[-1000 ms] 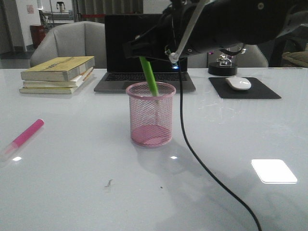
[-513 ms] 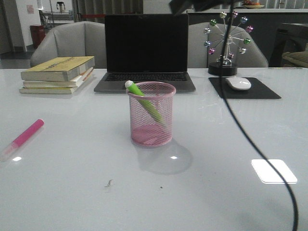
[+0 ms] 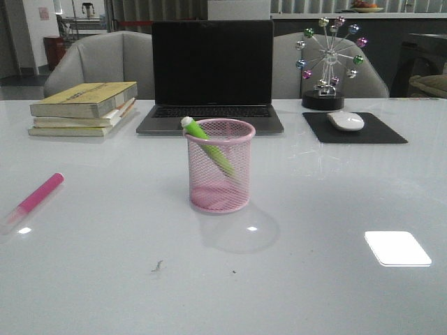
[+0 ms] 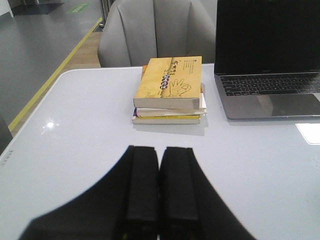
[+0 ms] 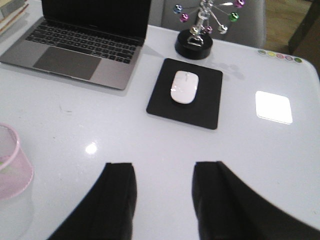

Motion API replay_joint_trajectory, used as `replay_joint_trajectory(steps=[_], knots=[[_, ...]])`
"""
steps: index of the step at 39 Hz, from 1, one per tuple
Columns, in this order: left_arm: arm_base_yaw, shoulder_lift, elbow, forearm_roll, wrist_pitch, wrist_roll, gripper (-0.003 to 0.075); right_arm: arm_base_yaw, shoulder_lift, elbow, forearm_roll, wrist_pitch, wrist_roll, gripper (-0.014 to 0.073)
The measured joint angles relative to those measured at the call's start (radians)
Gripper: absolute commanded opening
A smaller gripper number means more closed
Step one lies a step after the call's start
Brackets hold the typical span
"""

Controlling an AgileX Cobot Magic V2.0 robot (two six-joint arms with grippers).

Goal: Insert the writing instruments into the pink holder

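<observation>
The pink holder [image 3: 219, 166] stands in the middle of the table, in front of the laptop. A lime green marker [image 3: 208, 144] leans inside it, its whitish cap [image 3: 187, 122] poking over the rim on the left. The bright pink marker [image 3: 35, 198] lies flat near the table's left edge. Neither arm shows in the front view. My left gripper [image 4: 159, 150] is shut with nothing between its fingers, hovering over bare table short of the books. My right gripper [image 5: 163, 167] is open and empty, with the holder's rim [image 5: 12, 167] off to one side of it.
A stack of yellow books [image 3: 84, 106] lies at the back left. An open laptop [image 3: 211, 73] stands behind the holder. A white mouse [image 3: 346, 121] rests on a black pad [image 3: 353, 128] at the back right, beside a ball-wheel ornament [image 3: 325, 59].
The right arm has let go of the green marker into the holder and has drawn up and away, leaving the front view. The marker has tipped to lean left.
</observation>
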Motion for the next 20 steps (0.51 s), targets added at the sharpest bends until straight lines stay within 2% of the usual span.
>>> replay_joint_trajectory(steps=[10,20], knots=[[0.000,0.000,0.000,0.000,0.000,0.000,0.0092,-0.019,-0.234,0.228,-0.001,0.170,0.000,0.0394],[0.000,0.000,0.000,0.000,0.000,0.000,0.0092,-0.019,-0.345,0.296,-0.001,0.231,0.000,0.0394]])
